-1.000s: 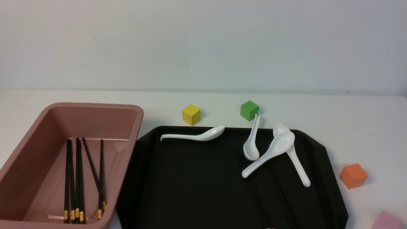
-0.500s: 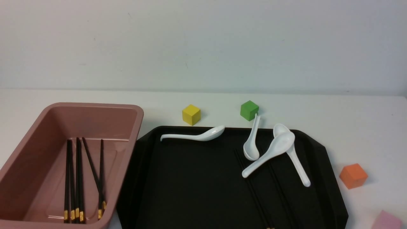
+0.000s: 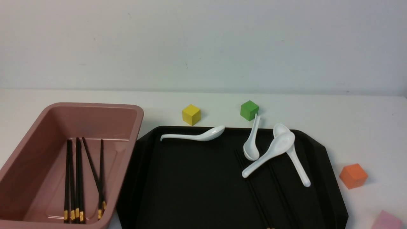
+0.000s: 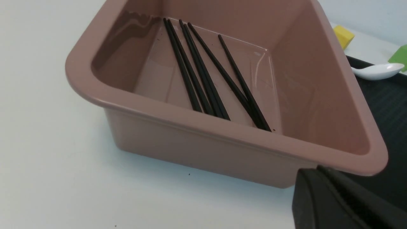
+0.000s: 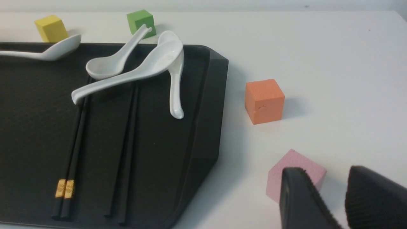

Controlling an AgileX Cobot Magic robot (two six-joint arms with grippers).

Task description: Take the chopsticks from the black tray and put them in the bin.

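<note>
Several black chopsticks (image 3: pixel 78 178) with gold bands lie in the pink bin (image 3: pixel 95 105) at the left; the left wrist view shows these chopsticks (image 4: pixel 203 79) too. Two more pairs of chopsticks (image 5: pixel 74 140) lie lengthwise on the black tray (image 3: pixel 190 178), their far ends under white spoons (image 5: pixel 127 76). My left gripper (image 4: pixel 313 170) is shut and holds nothing, just outside the bin's near corner (image 4: pixel 365 159). My right gripper (image 5: pixel 327 173) is open and holds nothing, over the table right of the tray (image 5: pixel 210 127). Neither gripper appears in the front view.
Several white spoons (image 3: pixel 270 152) rest on the tray's far half. A yellow cube (image 3: pixel 191 114) and a green cube (image 3: pixel 249 110) stand behind the tray. An orange cube (image 3: pixel 353 175) and a pink cube (image 5: pixel 295 165) sit to its right, the pink one close to my right fingers.
</note>
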